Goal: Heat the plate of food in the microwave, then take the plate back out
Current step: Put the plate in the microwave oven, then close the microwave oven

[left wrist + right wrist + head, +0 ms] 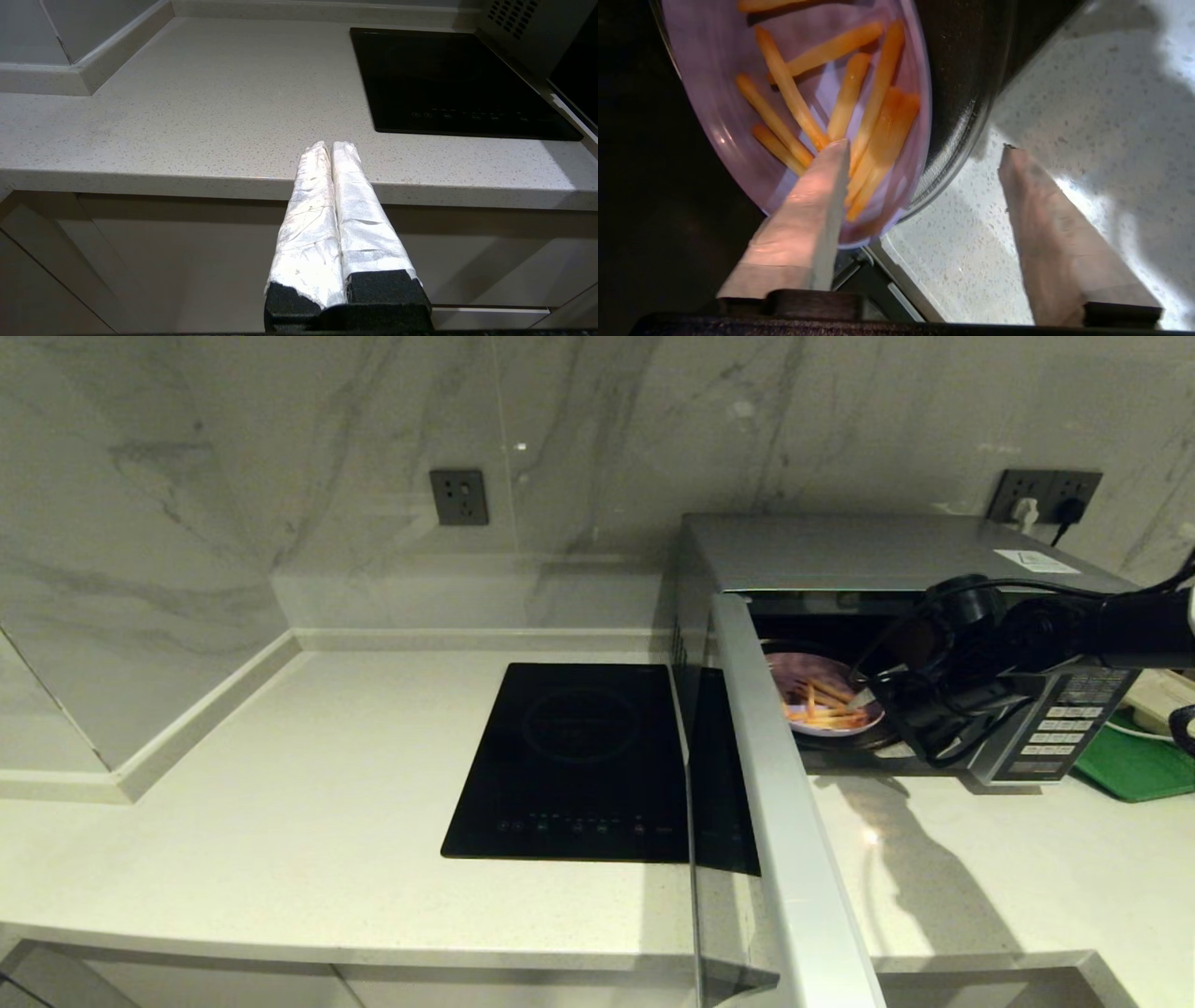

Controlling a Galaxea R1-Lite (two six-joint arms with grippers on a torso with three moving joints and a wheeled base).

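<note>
The silver microwave (859,553) stands at the back right with its door (789,803) swung wide open towards me. Inside, the pale lilac plate of food (814,679) with orange fry sticks rests on the glass turntable (966,107). My right gripper (873,700) is at the cavity mouth, open at the plate's near rim. In the right wrist view the gripper (923,148) has one finger over the plate (719,112) and the other out over the counter, the rim between them and not clamped. My left gripper (331,146) is shut and empty, parked higher than the counter's front edge.
A flat black induction hob (579,756) lies left of the open door. A green tray (1134,765) sits on the counter right of the microwave's button panel (1060,723). Wall sockets (1044,495) are behind it. The counter's front edge (187,179) faces the left gripper.
</note>
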